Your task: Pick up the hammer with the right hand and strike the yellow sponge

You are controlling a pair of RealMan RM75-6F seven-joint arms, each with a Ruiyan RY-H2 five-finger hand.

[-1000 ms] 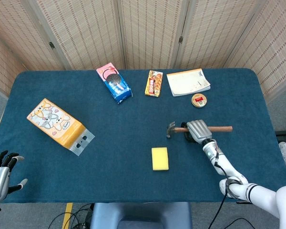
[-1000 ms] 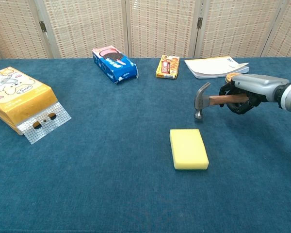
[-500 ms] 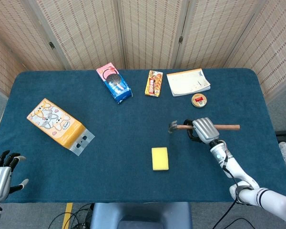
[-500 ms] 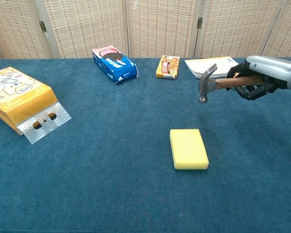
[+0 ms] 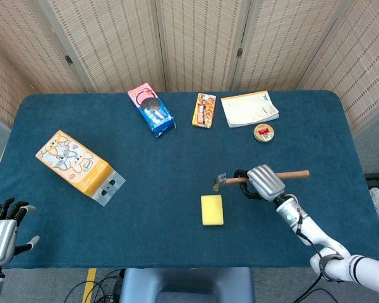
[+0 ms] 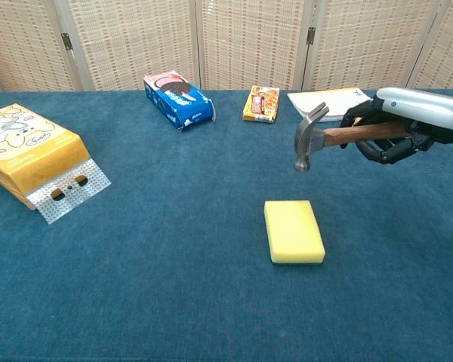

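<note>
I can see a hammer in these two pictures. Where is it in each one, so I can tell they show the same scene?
Head view: the hammer is right of centre, held by the right hand, its head above and just right of the yellow sponge.
Chest view: the hammer is upper right, raised, head pointing down.
Shared landmark: the yellow sponge, below the hammer's head in both.

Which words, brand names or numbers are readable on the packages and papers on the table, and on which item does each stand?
None can be read for certain.
Blue cookie pack: print too blurred.
Orange snack box: too small.
Yellow cartoon bag: small logo, unreadable.
White booklet: print too small.
Round tin: red label, illegible.
</note>
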